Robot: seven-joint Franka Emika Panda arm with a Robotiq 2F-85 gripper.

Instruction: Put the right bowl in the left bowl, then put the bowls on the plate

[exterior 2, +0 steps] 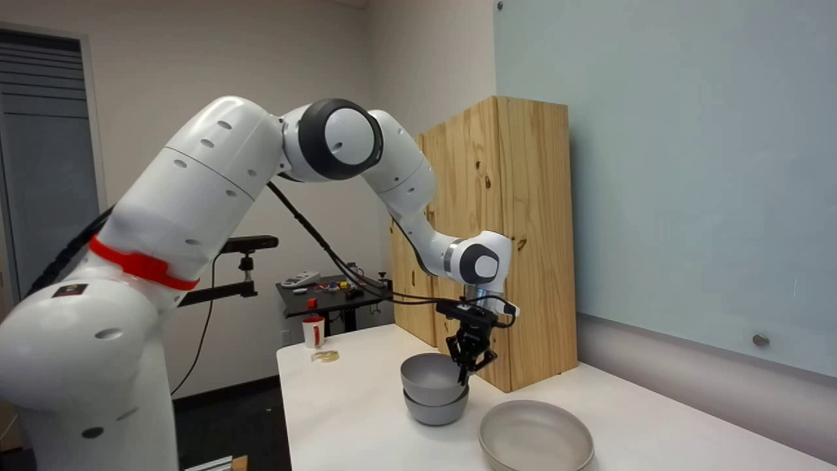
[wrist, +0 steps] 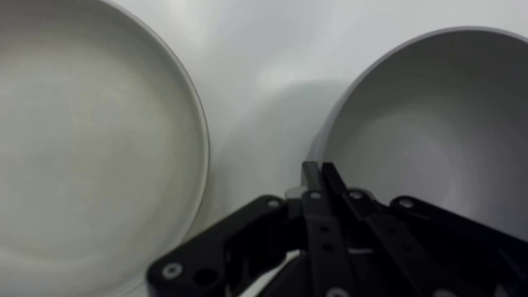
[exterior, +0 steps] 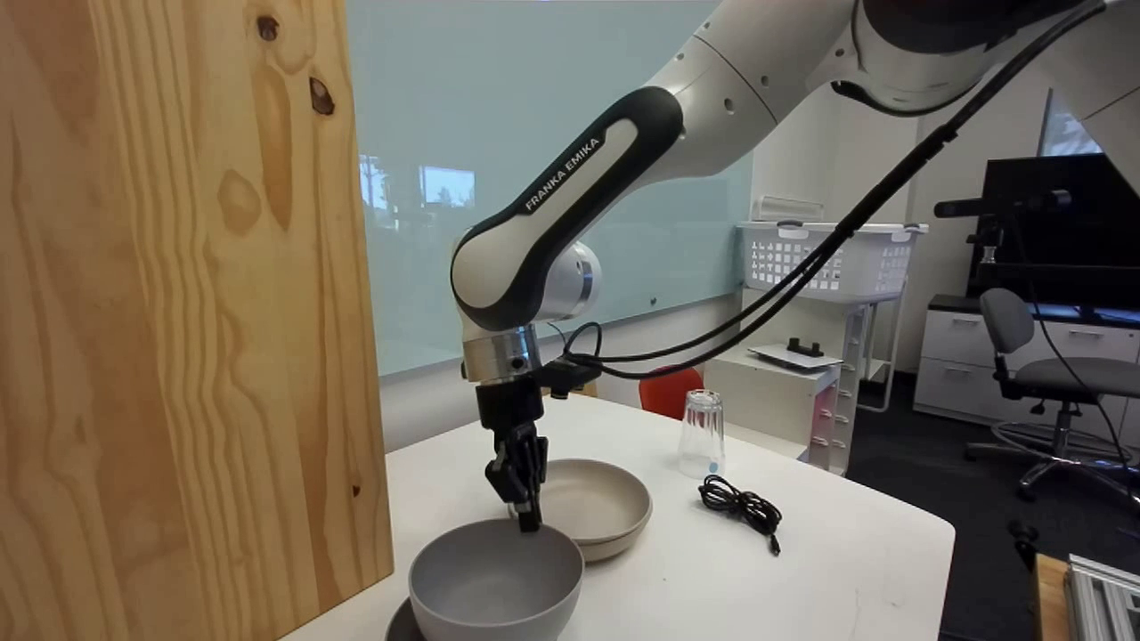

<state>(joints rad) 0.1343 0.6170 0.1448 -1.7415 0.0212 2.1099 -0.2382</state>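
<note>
One hand (wrist: 319, 165) pinches the upper bowl (exterior 2: 428, 381) beneath "FRANKA EMIKA" lettering (exterior: 562, 174).

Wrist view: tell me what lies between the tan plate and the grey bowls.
White tabletop shows there in the wrist view; the gripper partly covers the lower stretch.

Exterior view: upper bowl (exterior: 492, 580) hides most of lower bowl (exterior: 403, 627); bottom edge cuts both. Wrist view: left edge cuts plate (wrist: 95, 144), right edge upper bowl; gripper (wrist: 320, 165) covers bit of rim. Coloured bits (exterior 2: 344, 286) on black table (exterior 2: 332, 301) too small to name.
</note>
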